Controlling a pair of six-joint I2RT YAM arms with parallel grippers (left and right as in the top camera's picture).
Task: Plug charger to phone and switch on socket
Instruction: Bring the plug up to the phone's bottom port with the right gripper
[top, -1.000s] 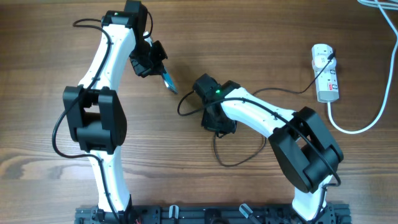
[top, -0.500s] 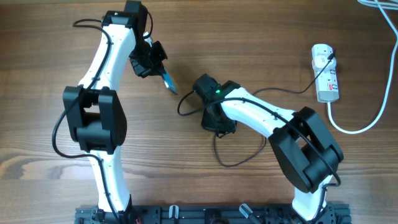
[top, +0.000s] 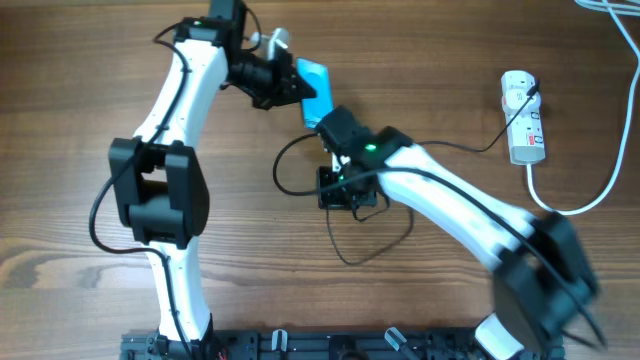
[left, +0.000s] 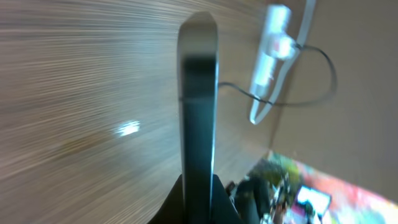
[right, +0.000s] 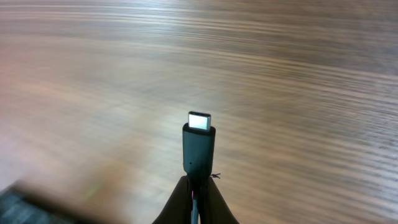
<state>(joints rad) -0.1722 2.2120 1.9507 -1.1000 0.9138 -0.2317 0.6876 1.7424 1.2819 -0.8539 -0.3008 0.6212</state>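
Note:
My left gripper (top: 287, 84) is shut on the phone (top: 314, 84), holding it above the table at the back, turquoise screen facing up. In the left wrist view the phone (left: 199, 93) shows edge-on between the fingers (left: 198, 200). My right gripper (top: 334, 128) is just below and right of the phone, shut on the charger. In the right wrist view its plug tip (right: 199, 122) sticks out of the fingers (right: 198, 190). The black cable (top: 372, 243) loops on the table and runs to the socket (top: 525, 118) at the far right. The socket also shows blurred in the left wrist view (left: 271, 62).
A thick white cord (top: 590, 200) curves from the socket along the right edge. The wooden table (top: 80, 150) is bare at the left. My right arm (top: 470, 215) stretches across the middle right and is motion-blurred.
My left gripper has carried the phone up and to the right and turned its screen upward. My right arm has swung up toward the phone with the charger.

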